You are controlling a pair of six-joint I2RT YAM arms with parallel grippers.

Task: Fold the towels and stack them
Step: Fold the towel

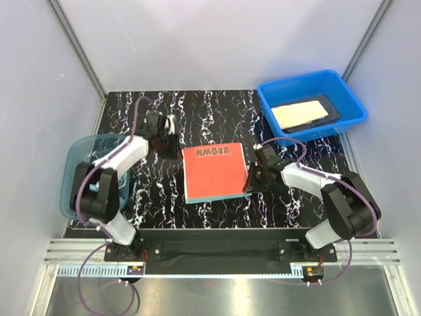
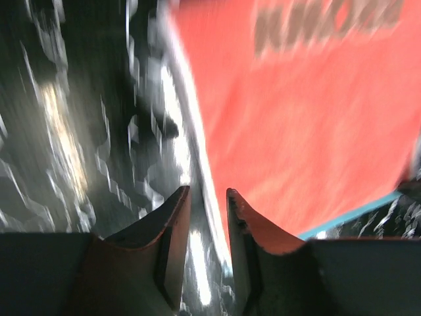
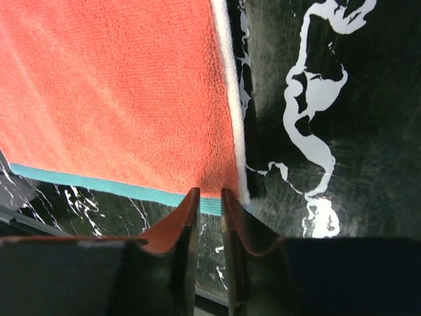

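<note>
The red towel (image 1: 214, 172) lies flat in the middle of the counter (image 1: 217, 108), squared up, with its "BROWN" lettering along the twelve o'clock edge and a teal hem along the six o'clock edge. It looks to me like a finished fold or close to one, though I cannot count its layers.

The left fingers (image 2: 164, 243) sit at the towel's eleven o'clock corner, parted, with the towel's white edge and bare counter showing in the gap, so they hold nothing. That view is blurred. The right fingers (image 3: 174, 237) are at the five o'clock corner, nearly together with a thin slit between them. Whether they pinch the hem or only touch it, I cannot tell.

At about one o'clock, the blue bin (image 1: 329, 127) holds a pale yellow towel (image 1: 300, 113) resting on something dark (image 1: 334, 105), likely another towel. At nine o'clock stands a translucent teal tub (image 1: 79, 151). I see no light teal towel anywhere.

I judge the job to be roughly midway. One towel is shaped, but nothing on the counter is stacked on it, and the two in the bin are either already stacked or waiting their turn.
</note>
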